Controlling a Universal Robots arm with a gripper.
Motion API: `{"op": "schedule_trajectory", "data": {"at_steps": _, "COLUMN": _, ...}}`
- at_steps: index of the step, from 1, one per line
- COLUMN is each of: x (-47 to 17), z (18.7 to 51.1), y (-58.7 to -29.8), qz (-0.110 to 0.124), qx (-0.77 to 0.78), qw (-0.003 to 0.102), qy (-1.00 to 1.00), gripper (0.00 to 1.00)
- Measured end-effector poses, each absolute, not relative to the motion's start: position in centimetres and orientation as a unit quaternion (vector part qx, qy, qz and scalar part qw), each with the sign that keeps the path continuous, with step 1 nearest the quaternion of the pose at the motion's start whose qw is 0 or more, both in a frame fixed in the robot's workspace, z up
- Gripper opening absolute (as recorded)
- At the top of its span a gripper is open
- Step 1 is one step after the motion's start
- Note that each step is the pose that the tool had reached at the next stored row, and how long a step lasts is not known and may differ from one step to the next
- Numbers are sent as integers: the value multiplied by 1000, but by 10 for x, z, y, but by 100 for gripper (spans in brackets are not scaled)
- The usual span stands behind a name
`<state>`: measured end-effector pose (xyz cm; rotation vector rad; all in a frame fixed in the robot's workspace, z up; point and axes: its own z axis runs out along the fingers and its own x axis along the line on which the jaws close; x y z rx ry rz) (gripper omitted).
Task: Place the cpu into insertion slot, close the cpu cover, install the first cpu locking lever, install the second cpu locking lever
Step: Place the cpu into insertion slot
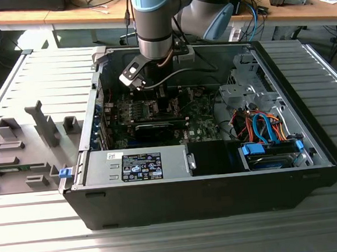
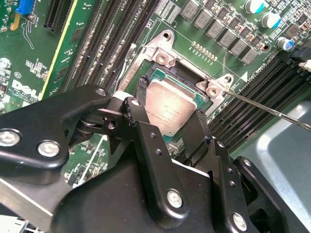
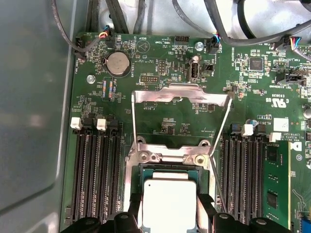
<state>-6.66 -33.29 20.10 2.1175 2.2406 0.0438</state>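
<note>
A slatted metal bench (image 1: 166, 246) carried the open case (image 1: 180, 198) at the exterior view's centre. Inside it, our pincer (image 2: 171, 115) gripped the cpu (image 2: 167, 104) over the insertion slot (image 3: 168, 168); a tilted release, we judged, could bend contacts.

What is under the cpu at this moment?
The insertion slot: its dark frame and metal rim show around the cpu, which the gripper grips by two edges. The contact field beneath is covered by the chip.

Ribbed grey table (image 1: 43, 244) carries open computer case (image 1: 192, 201) and grey fixtures (image 1: 10, 151).
</note>
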Motion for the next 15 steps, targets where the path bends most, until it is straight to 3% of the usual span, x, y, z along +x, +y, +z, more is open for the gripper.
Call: {"op": "schedule_trajectory", "data": {"at_steps": 15, "x": -66, "z": 200, "y": -333, "qz": 14, "qx": 686, "qw": 29, "qy": 727, "gripper": 53}}
